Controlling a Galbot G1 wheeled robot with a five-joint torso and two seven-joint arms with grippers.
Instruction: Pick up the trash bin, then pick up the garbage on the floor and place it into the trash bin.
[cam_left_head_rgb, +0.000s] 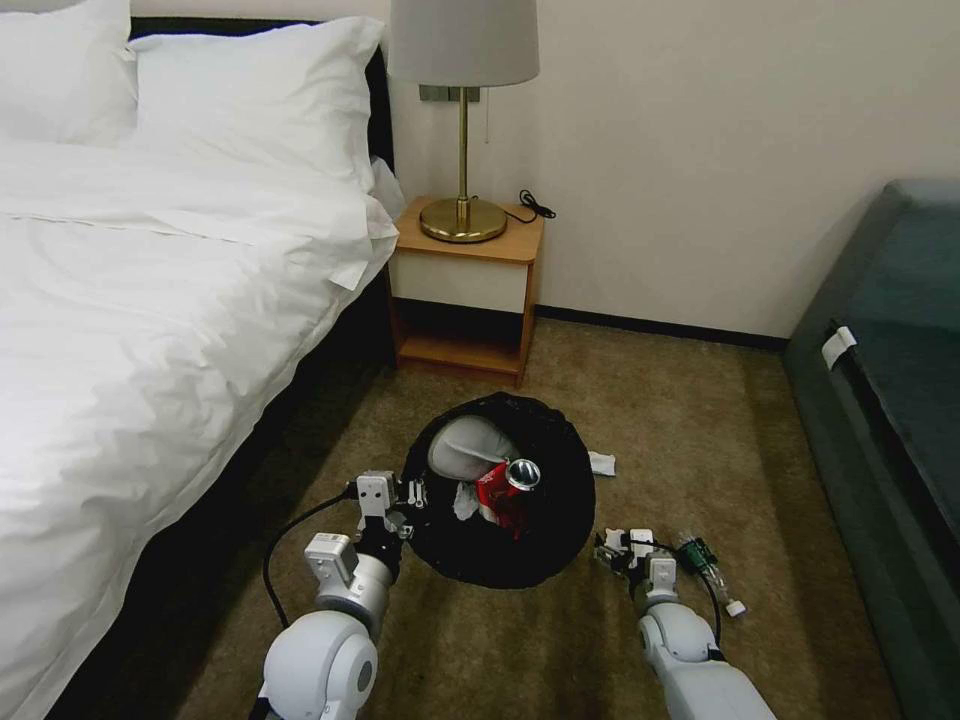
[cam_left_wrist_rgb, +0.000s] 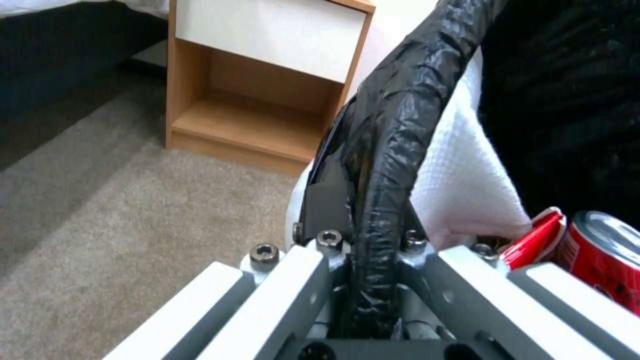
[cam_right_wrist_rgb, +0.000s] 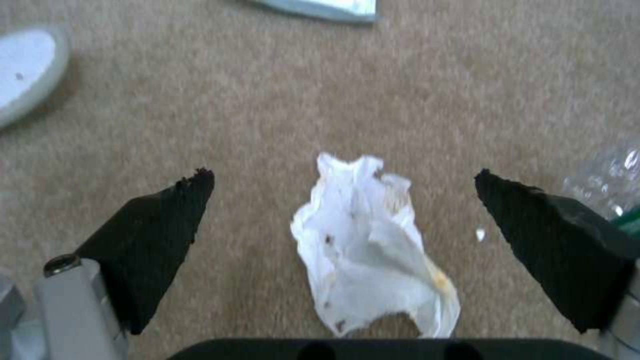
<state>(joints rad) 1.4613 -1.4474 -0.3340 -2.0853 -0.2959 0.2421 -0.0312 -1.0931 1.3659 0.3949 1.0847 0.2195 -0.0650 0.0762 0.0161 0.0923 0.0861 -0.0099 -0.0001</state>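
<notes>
You have the round black trash bin (cam_left_head_rgb: 520, 520), lined with a black plastic bag, in the lower centre of the head view, and the left gripper (cam_left_head_rgb: 400, 497) holds it at its left rim. In the left wrist view the jaws are closed tight on that bag-covered rim (cam_left_wrist_rgb: 390, 150), which rises up the middle of the frame. I judge this grip keeps the bin's mouth up and close to the litter, so that the other arm can drop things in.

Inside the bin you can count one crushed red drink can (cam_left_head_rgb: 512, 484), one white slipper (cam_left_head_rgb: 468, 447) and at least one scrap of white tissue (cam_left_head_rgb: 465, 503); the mesh wall I cannot make out under the bag.

The right gripper (cam_left_head_rgb: 625, 545) is low over the brown carpet (cam_left_head_rgb: 700, 420), lower right of the bin. Its two black fingertips (cam_right_wrist_rgb: 160, 220) stand wide apart and hold nothing; one crumpled white stained tissue (cam_right_wrist_rgb: 373, 250) lies on the carpet between them, in the centre of the right wrist view. It looks placed to close on this piece.

Still on the floor: this tissue, one white wrapper (cam_left_head_rgb: 602, 463) just right of the bin, and one clear plastic bottle with green label (cam_left_head_rgb: 708, 565) beside the right gripper. One white slipper edge (cam_right_wrist_rgb: 27, 70) shows at the upper left of the right wrist view.
</notes>
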